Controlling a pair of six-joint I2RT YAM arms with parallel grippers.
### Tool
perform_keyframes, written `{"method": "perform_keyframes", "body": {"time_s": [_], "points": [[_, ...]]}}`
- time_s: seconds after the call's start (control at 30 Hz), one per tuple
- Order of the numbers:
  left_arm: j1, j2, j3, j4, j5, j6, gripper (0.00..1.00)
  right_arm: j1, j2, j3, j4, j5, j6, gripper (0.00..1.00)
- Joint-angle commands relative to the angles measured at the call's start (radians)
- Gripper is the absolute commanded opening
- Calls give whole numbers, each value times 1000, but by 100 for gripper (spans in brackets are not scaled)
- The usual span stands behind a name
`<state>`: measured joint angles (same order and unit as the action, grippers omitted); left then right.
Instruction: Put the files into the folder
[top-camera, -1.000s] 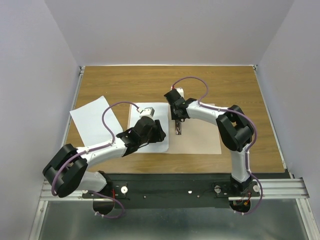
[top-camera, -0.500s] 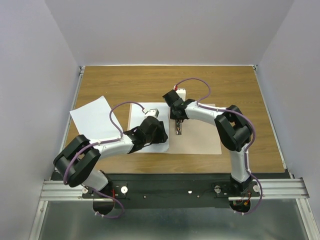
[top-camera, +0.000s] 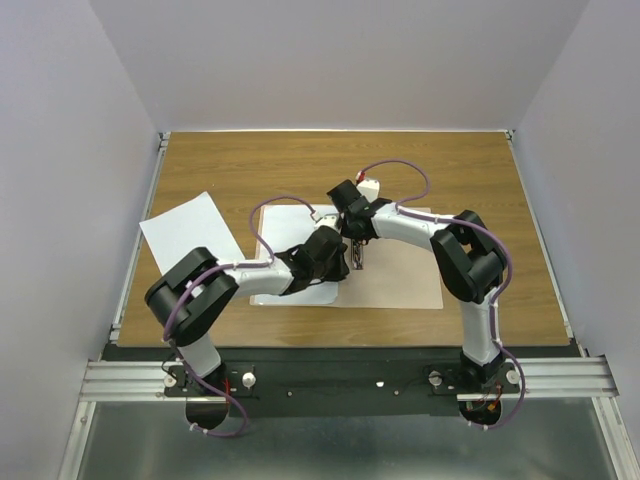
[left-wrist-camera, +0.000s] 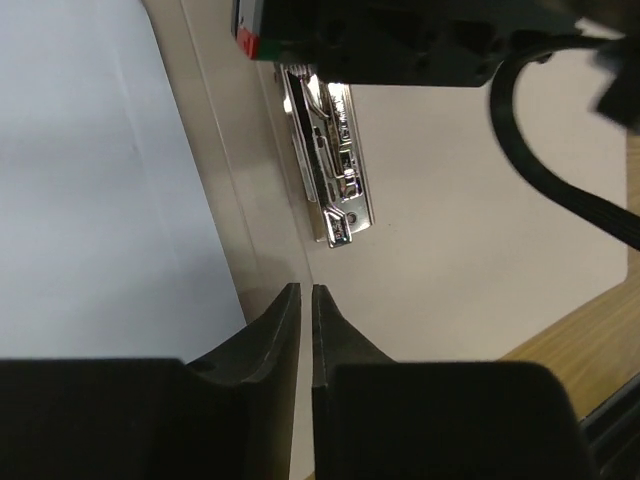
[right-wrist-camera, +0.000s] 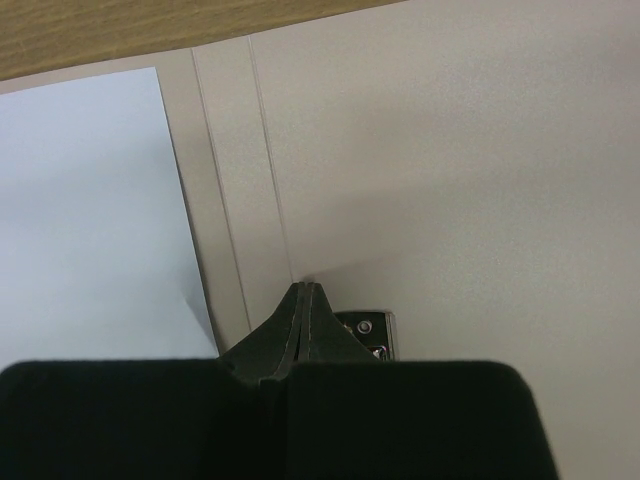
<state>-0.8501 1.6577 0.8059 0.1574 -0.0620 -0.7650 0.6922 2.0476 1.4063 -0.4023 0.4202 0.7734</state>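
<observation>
The folder (top-camera: 400, 272) lies open on the table with its pale inner face up. One white file (top-camera: 283, 222) lies on its left leaf, and the second file (top-camera: 188, 235) lies on the wood to the left, outside the folder. The metal clip (top-camera: 357, 257) sits at the fold. My left gripper (top-camera: 337, 248) is shut and empty, low over the fold just left of the clip (left-wrist-camera: 327, 165). My right gripper (top-camera: 356, 228) is shut and empty, with its tips at the far end of the clip (right-wrist-camera: 366, 335). In the wrist views the sheet (left-wrist-camera: 90, 180) (right-wrist-camera: 90, 220) lies left of the fold.
The wooden table (top-camera: 300, 165) has raised metal rails on the left and right edges. Grey walls enclose it. The right arm's body (left-wrist-camera: 400, 40) hangs over the clip in the left wrist view. The black base rail (top-camera: 340, 380) runs along the near edge.
My left gripper has moved to the right across the sheet on the left leaf and now sits by the fold, close to the right gripper. The right gripper has barely shifted.
</observation>
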Motion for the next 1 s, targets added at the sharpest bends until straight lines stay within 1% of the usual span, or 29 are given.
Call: {"method": "perform_keyframes", "body": {"time_s": [0.0,0.23,0.3,0.33,0.53,0.57,0.97], "points": [[-3,74,23,63,33,-29,17,4,29,-44,-101,-27,33,1],[13,83,3,151,57,-88,17,4,34,-61,-99,-34,40,1],[23,94,6,151,57,-100,17,4,33,-64,-98,-32,41,1],[25,97,7,152,85,-103,17,4,33,-64,-98,-32,43,1],[36,114,10,142,76,-119,17,4,33,-69,-96,-34,41,1],[39,114,10,142,71,-123,21,4,33,-70,-96,-34,41,1],[62,128,-1,186,96,-160,23,4,34,-78,-92,-38,38,1]]}}
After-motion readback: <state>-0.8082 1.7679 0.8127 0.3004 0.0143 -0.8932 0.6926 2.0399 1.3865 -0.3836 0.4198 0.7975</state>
